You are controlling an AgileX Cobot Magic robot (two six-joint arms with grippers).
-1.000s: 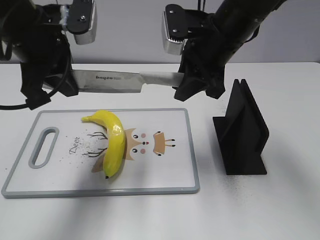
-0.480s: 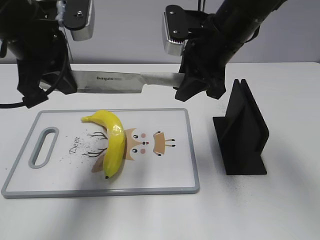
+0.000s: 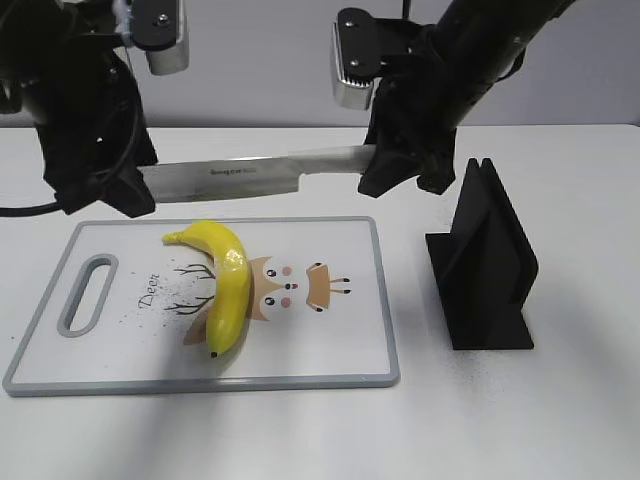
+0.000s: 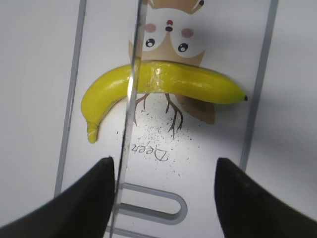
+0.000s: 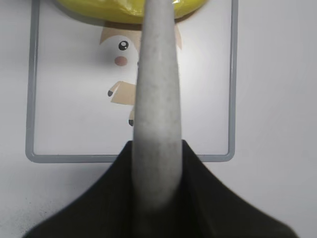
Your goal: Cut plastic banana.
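The plastic banana (image 3: 224, 282) lies on the cutting board (image 3: 330, 340) on the tabletop (image 3: 560, 420). The right gripper (image 3: 392, 160) is clamped on the knife (image 3: 245, 176) handle; the blade hangs above the banana. The left gripper (image 4: 163, 198) fingers stand apart, the blade tip against one.

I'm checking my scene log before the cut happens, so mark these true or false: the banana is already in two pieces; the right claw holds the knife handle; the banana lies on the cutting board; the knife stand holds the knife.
1. The banana is in two pieces. False: it is whole.
2. The right claw holds the knife by its handle. True.
3. The banana lies on the cutting board. True.
4. The black knife stand holds the knife. False: the stand is empty, and the knife is in the air above the board.
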